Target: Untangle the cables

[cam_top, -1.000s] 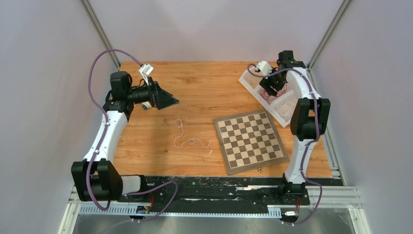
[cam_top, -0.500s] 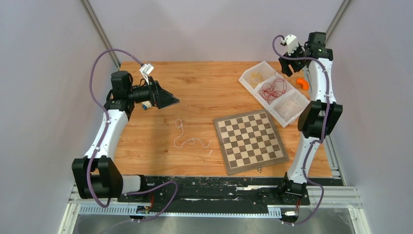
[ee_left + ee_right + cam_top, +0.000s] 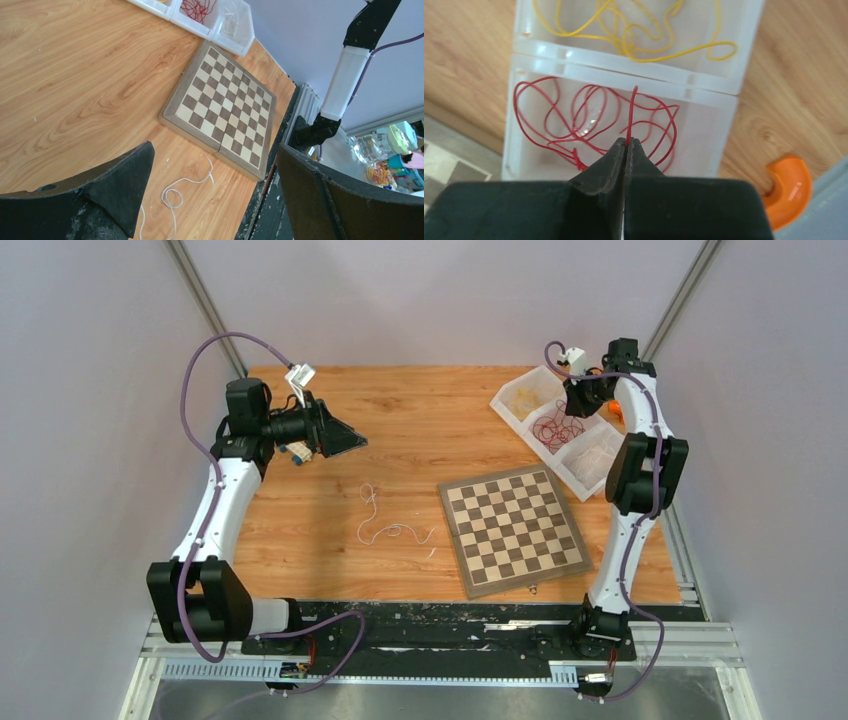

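Observation:
Red cables (image 3: 589, 120) lie tangled in the middle compartment of a white tray (image 3: 508, 412). Yellow cables (image 3: 634, 30) fill the compartment beyond, and white cables (image 3: 597, 455) the nearer one. My right gripper (image 3: 626, 141) hangs just above the red compartment, shut on one red cable strand that rises from its tips. In the top view the right gripper (image 3: 573, 408) is over the tray. A loose white cable (image 3: 385, 525) lies curled on the table left of the chessboard. My left gripper (image 3: 355, 447) hovers open above the table's left side, holding nothing; its wrist view shows the white cable (image 3: 175, 195) below.
A chessboard (image 3: 513, 528) lies flat at the right centre, between the loose cable and the tray. An orange curved piece (image 3: 791, 187) sits on the table just past the tray's right side. The table's black front rail (image 3: 270, 200) runs in front of the chessboard.
The right arm lifted away from the tray toward the back right, then came back over the red compartment and shut on a red strand. The left arm barely moved.

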